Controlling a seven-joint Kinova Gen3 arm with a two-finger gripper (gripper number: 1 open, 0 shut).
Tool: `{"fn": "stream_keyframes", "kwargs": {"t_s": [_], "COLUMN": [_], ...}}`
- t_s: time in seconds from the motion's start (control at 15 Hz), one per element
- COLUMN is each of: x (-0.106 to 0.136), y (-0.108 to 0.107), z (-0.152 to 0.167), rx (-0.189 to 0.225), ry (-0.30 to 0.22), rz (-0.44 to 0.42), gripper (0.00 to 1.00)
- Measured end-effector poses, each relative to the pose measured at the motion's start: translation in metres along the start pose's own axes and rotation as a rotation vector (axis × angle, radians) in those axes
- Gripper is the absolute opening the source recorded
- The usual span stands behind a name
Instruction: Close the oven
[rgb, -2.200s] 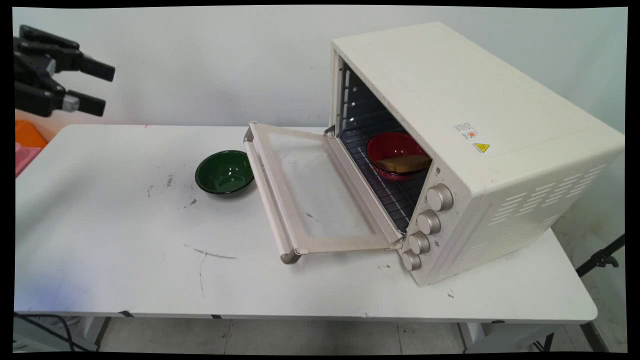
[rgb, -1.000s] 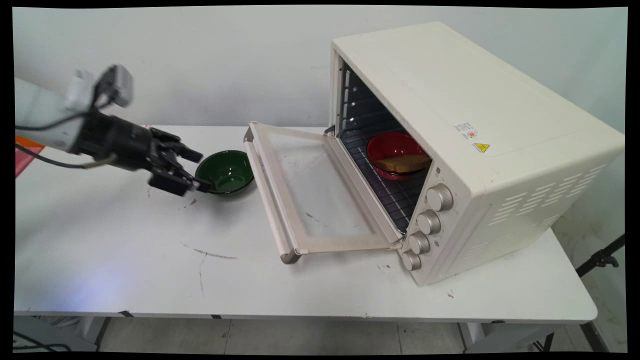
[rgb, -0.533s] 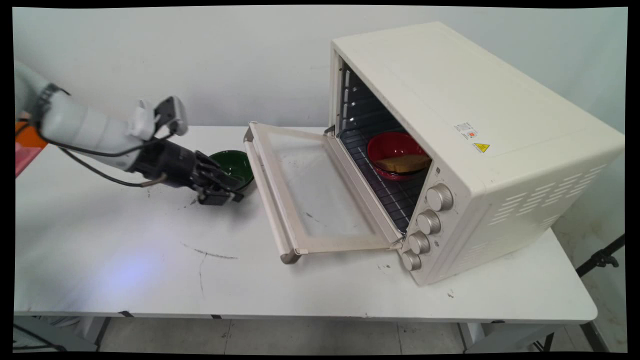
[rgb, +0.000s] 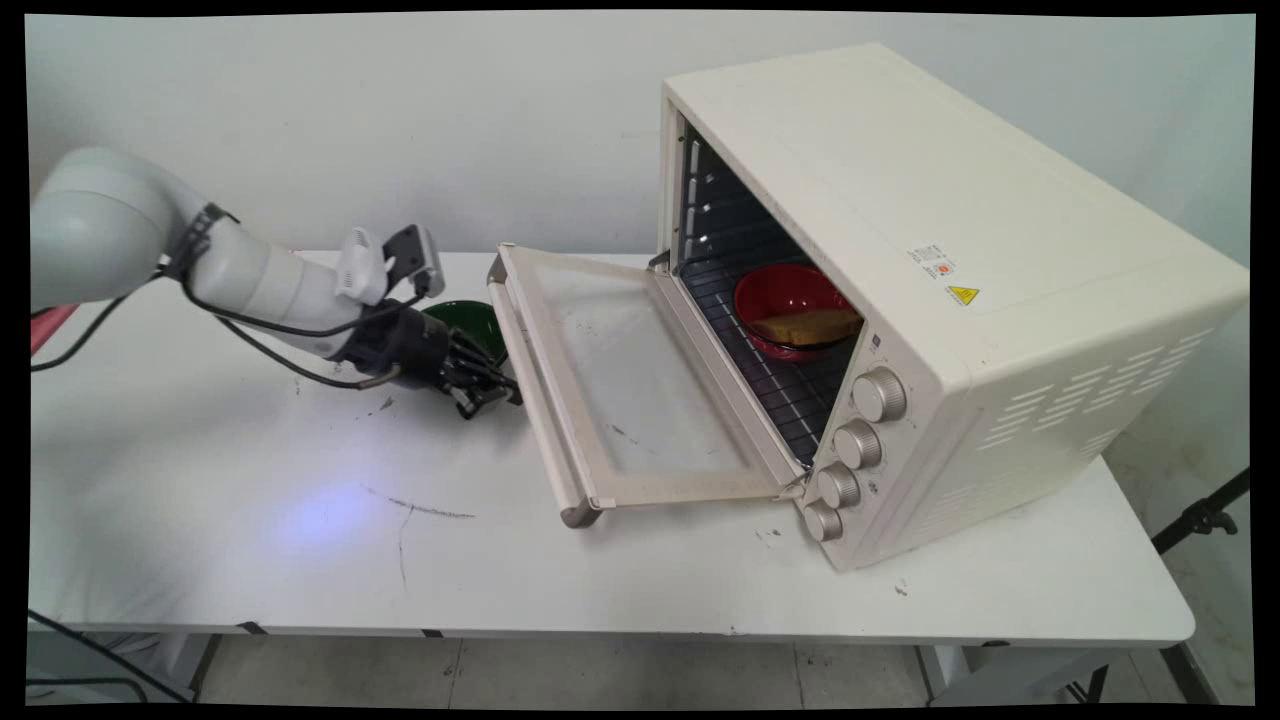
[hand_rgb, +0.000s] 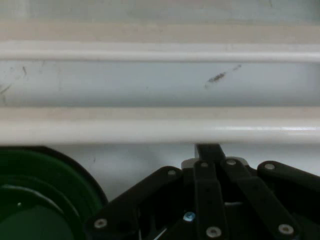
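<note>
Two closed jaws, pressed together with nothing between them, were held low over the white surface (rgb: 250, 560), in the narrow space between the dark green round bowl (rgb: 472, 318) and the long cream bar handle (rgb: 535, 395) of the oven door. Whether the handle was touched could not be told; in the hand view the handle (hand_rgb: 160, 131) was seen straight ahead and very close, with the green bowl (hand_rgb: 30, 200) just beside the linkage. Shut together, the jaws made a slim tip, which was probably what let them fit into that gap. The white arm (rgb: 250, 280) was stretched in low from the left, nearly level with the handle. The glass-paned door (rgb: 640, 390) of the cream box-shaped toaster oven (rgb: 900, 200) was swung down and left open, so the wire rack (rgb: 780, 390) was exposed. On it a red round bowl (rgb: 790, 290) holding a yellowish slab (rgb: 805, 325) was seen.
</note>
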Motion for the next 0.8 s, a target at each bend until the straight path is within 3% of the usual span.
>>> {"fn": "stream_keyframes", "kwargs": {"t_s": [0.4, 0.8], "x": [0.006, 0.031], "y": [-0.006, -0.003], "z": [0.025, 0.020], "rx": [-0.007, -0.003], "ry": [0.014, 0.031], "rz": [0.013, -0.021], "gripper": [0.00, 0.00]}}
